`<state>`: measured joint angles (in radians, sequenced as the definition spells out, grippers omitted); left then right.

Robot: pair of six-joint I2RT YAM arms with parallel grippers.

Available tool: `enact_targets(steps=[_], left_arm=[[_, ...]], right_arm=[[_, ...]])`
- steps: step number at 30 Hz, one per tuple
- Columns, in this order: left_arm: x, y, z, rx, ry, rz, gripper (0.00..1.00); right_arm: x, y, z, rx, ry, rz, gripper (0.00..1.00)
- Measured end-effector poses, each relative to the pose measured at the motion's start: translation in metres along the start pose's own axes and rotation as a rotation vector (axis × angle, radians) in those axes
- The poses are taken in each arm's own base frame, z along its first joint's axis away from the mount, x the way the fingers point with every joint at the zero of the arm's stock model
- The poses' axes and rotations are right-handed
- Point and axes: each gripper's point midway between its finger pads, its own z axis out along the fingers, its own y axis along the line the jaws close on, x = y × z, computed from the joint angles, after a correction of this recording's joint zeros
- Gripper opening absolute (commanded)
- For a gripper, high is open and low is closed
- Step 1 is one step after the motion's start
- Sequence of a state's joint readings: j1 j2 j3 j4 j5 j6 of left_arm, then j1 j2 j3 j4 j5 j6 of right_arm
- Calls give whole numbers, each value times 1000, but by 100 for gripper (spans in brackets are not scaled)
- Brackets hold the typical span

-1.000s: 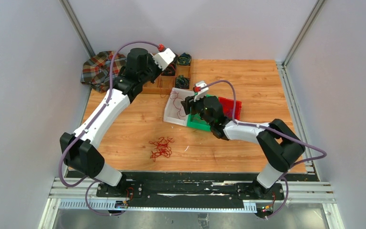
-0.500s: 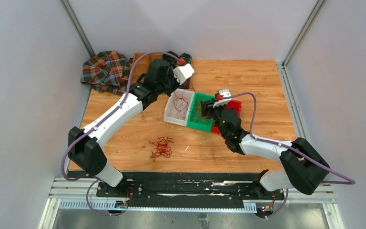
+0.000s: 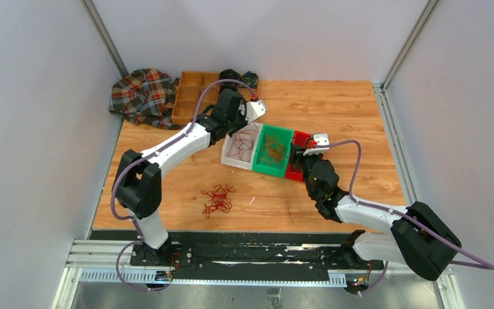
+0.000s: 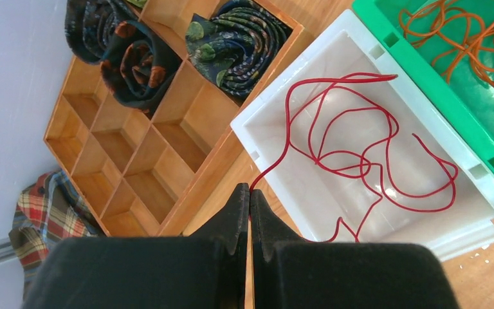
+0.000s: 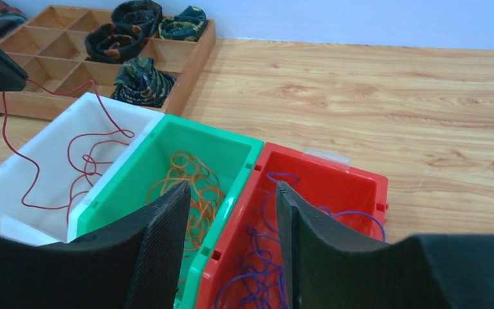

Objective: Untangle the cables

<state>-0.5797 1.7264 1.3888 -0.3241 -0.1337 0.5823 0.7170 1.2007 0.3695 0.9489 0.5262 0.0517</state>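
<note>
My left gripper is shut on one end of a red cable, raised above the white bin's back-left corner. The rest of that strand lies looped inside the bin. From above, the left gripper sits at the white bin's back-left corner. My right gripper is open and empty, low over the rim between the green bin and the red bin. Orange cables lie in the green bin and purple cables in the red one. A tangled red bunch lies on the table in front.
A wooden compartment tray holding dark coiled rolls stands behind and left of the bins. A plaid cloth lies at the back left corner. Grey walls close in both sides and the back.
My left arm swung from above the wooden tray to the white bin's corner and lowered. My right arm drew back right, from over the white and green bins to the red bin's side.
</note>
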Motion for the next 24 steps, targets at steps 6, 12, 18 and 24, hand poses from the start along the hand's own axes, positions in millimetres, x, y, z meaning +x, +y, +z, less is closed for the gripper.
enact_targets(steps=[6, 12, 18, 24], left_arm=[[4, -16, 24, 21, 21, 25, 0], [11, -35, 55, 45, 53, 66, 0], [32, -48, 76, 62, 111, 97, 0], [20, -45, 80, 44, 61, 65, 20]], right_arm=[[11, -7, -5, 23, 14, -10, 51], [19, -11, -8, 29, 19, -13, 50], [21, -13, -8, 39, 15, -6, 50], [26, -13, -8, 39, 18, -6, 49]])
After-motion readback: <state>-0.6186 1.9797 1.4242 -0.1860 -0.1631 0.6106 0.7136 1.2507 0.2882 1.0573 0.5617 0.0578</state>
